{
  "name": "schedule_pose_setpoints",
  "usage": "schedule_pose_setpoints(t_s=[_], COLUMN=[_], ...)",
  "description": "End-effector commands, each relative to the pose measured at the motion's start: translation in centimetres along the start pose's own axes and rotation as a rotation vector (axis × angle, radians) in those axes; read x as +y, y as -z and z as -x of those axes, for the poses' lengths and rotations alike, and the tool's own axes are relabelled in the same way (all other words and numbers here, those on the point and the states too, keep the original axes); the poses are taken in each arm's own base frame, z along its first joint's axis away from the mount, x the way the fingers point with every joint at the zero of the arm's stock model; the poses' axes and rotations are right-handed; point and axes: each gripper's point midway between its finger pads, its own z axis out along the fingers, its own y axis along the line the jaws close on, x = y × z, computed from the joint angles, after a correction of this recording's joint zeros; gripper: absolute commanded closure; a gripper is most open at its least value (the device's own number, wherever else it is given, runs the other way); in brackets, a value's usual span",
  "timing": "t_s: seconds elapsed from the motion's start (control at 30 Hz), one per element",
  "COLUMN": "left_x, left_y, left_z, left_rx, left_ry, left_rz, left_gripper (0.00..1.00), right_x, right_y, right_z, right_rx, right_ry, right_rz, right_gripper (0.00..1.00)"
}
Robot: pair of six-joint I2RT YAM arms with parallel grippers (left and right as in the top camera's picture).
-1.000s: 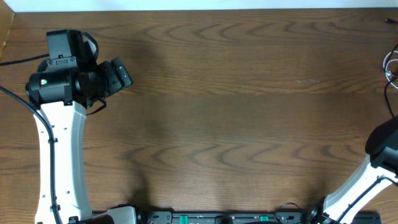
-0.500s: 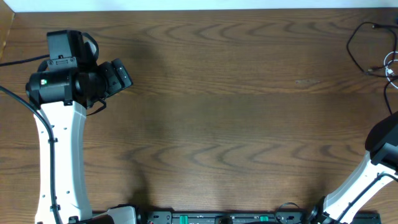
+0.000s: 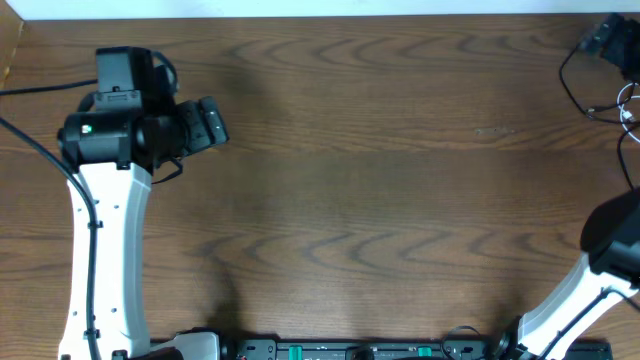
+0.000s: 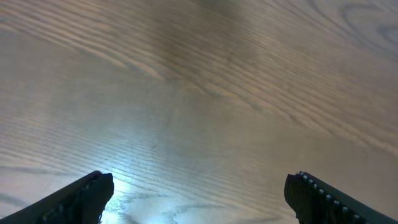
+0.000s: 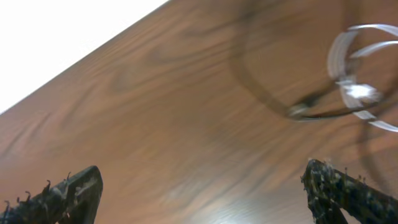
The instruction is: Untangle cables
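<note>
The black cable [image 3: 566, 78] lies as a thin loop at the table's far right edge, with the white cable [image 3: 628, 104] coiled just right of it. The right wrist view shows both blurred: the black cable [image 5: 261, 93] curves across the wood, and the white cable [image 5: 348, 74] loops over its right end. My right gripper [image 3: 608, 38] hovers at the far right corner, above the loop. Its fingers [image 5: 339, 190] stand wide apart and my right gripper [image 5: 202, 180] is open over bare wood. My left gripper [image 3: 212, 122] is far off at the left, and my left gripper [image 4: 199, 186] is open with nothing in it.
The brown wooden table [image 3: 380, 190] spans the view, with its white far edge [image 3: 300, 8] along the top. The left arm [image 3: 100, 250] rises along the left side and the right arm's base [image 3: 612, 245] sits at the lower right.
My right gripper has opened and come into view at the far right corner. The black cable's loop now lies on the table. The left arm has shifted slightly right.
</note>
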Motion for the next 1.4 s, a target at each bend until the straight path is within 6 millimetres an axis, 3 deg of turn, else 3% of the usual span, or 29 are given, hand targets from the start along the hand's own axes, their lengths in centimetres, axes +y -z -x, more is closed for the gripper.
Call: schedule_pose_setpoints(t_s=[0.0,0.1,0.37,0.47,0.67,0.9,1.23,1.37], left_x=[-1.0,-1.2,-1.2,-1.2,-1.2,-1.2,-1.2,-1.2], left_y=[-0.2,-0.2,-0.2,-0.2,-0.2,-0.2,-0.2,-0.2], left_z=[-0.3,-0.4,-0.4,-0.4,-0.4,-0.4,-0.4,-0.4], left_rx=[0.009,0.010,0.010,0.009,0.010,0.010,0.010,0.010], left_ry=[-0.054,-0.059,-0.059,-0.059,-0.059,-0.059,-0.059,-0.059], left_rz=[-0.014,-0.016,-0.016,-0.016,-0.016,-0.016,-0.016,-0.016], left_gripper=[0.07,0.07,0.07,0.06,0.07,0.07,0.06,0.06], right_x=[8.4,12.0,17.4,18.1,16.6,15.4,15.3,15.6], right_y=[6.2,8.8,15.7,18.6,22.6,24.3,24.2,23.6], right_z=[-1.3,-4.1,-9.0,-11.2,-15.8,-18.2,-18.2,-16.0], right_rx=[-0.037,-0.006,-0.019,-0.010,0.107,0.167,0.167,0.039], right_ry=[0.234,0.350,0.490,0.517,0.388,0.371,0.364,0.405], right_rz=[0.223,0.248,0.289,0.313,0.308,0.288,0.281,0.245], right_gripper=[0.02,0.04,0.01,0.01,0.01,0.01,0.01,0.01])
